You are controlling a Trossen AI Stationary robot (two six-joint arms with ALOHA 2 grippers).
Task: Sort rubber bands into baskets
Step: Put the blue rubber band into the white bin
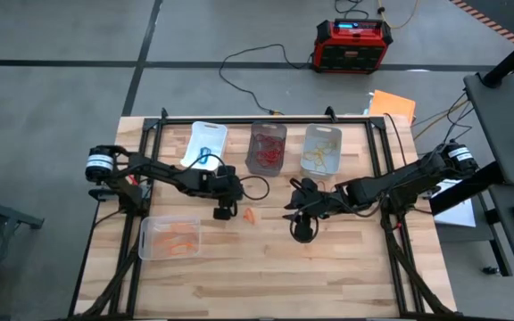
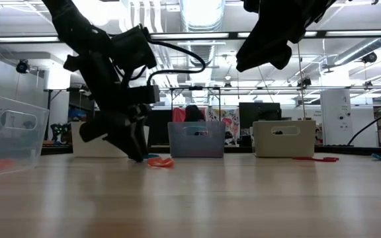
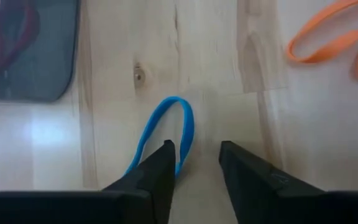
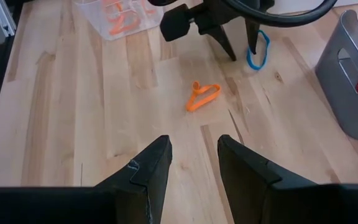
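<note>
A blue rubber band (image 3: 166, 134) lies flat on the bench (image 1: 328, 259), right at the tips of the left hand (image 3: 194, 155). One finger (image 3: 157, 171) rests on the loop's edge, but the hand stands parted and holds nothing. Just to the right, an orange rubber band (image 1: 252, 216) lies bunched on the wood, apart from the blue one.

Along the far edge stand three baskets in a row: a white basket (image 1: 205, 143) on the left, a dark translucent basket (image 1: 268, 148) with red bands in the middle, and a clear basket (image 1: 321, 150) with yellowish bands on the right. A second clear basket (image 1: 169, 237) with orange bands sits nearer, at the bench's left side.

The right hand (image 4: 194, 155) hangs above the bench's middle, right of the orange band, fingers parted and empty. A further red band (image 2: 315, 158) lies on the bench near the yellowish bands' basket.
</note>
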